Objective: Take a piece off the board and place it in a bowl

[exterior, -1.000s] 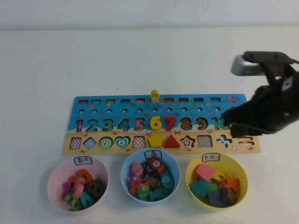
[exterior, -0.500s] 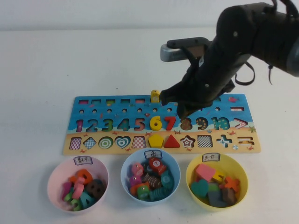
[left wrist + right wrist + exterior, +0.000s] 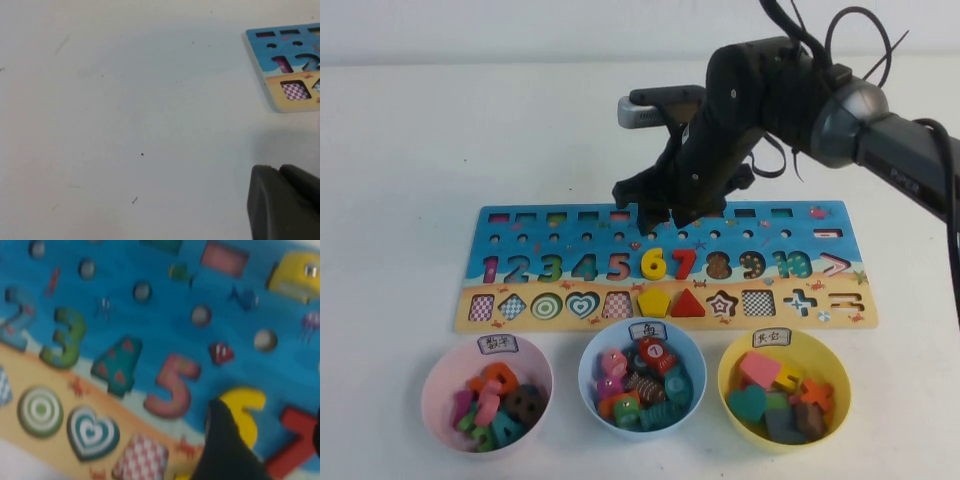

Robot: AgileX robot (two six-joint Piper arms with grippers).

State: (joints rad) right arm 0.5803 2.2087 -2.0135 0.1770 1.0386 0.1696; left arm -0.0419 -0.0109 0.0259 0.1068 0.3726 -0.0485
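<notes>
The long blue-and-sand board lies across the table's middle. My right gripper hangs open just over its back rows, above the 6 and 7, and holds nothing. It hides the piece in the high view. The right wrist view shows the chunky yellow piece standing in a back slot, ahead of the open right gripper and not touched by it. The light blue bowl, with a white label on its rim, sits in front of the board and holds several pieces. My left gripper hovers over bare table off the board's left end.
A pink bowl stands front left and a yellow bowl front right, both with loose pieces. The yellow 6 and a yellow pentagon sit in the board. The right arm reaches in from the right.
My right arm has swung left from the board's right end to above its middle back rows. Its gripper has gone from shut to open.
</notes>
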